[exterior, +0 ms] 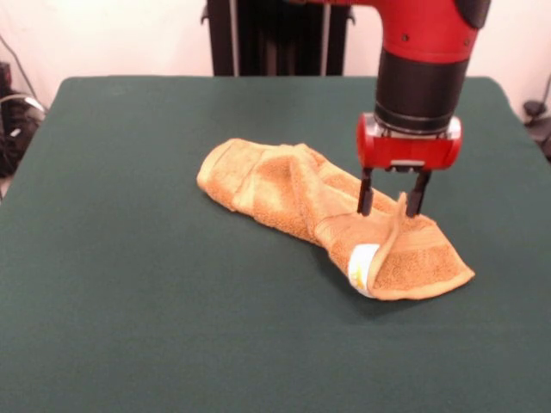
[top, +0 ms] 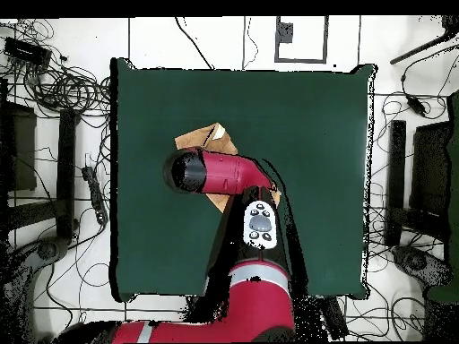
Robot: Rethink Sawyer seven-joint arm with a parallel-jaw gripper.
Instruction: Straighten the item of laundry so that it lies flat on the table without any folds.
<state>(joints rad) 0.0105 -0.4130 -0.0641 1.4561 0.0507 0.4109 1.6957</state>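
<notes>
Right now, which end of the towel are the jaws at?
The tagged end of the towel: the gripper straddles its raised fold beside the white tag; the other end lies untouched.

Golden-orange towel (exterior: 293, 194) (top: 199, 140), crumpled, folded, on green table (exterior: 129, 327) (top: 314, 134)

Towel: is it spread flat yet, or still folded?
Still folded. The towel lies bunched in ridges on the table, one edge turned up by the white tag. The open gripper straddles that raised edge.

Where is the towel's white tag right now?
Front view: the white tag sits at the towel's near right end, on a curled-up edge just below the open gripper.
</notes>
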